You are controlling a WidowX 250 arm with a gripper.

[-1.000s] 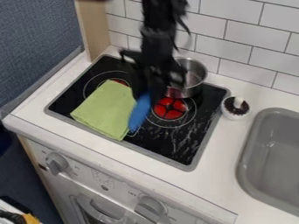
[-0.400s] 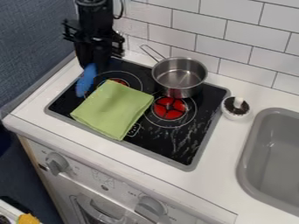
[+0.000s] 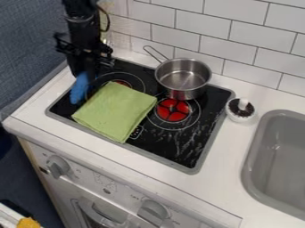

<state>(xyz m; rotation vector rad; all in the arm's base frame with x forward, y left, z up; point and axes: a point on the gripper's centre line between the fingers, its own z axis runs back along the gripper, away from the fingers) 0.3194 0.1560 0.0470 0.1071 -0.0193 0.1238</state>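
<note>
Running this one remotely, so all I've got is the fixed camera, looking down at a slant on the hob. My gripper [image 3: 83,74] is near the upper left, hanging over that end of the black stovetop [image 3: 179,151]. It's pinched around a blue thing [image 3: 79,91], with the fingers only as far apart as that thing is thick. The blue thing pokes out below the tips, tilted a bit, beside the green cloth [image 3: 115,111]. Can't really tell what it is, or whether its lower end touches the glass.

The cloth lies folded on the stovetop at an angle, partly covering a ring with a bit of red showing. The metal pot [image 3: 183,73] sits upright toward the back, handle pointing at the white tiles [image 3: 220,29], and there's a red burner disc [image 3: 173,116] just in front of it. Over on the white counter [image 3: 217,189], right by the hob's edge, is a small white cup [image 3: 240,118] with dark stuff and a pale piece in it, then the grey sink [image 3: 277,164]. Oven knobs [image 3: 58,165] are down on the front panel.
</note>
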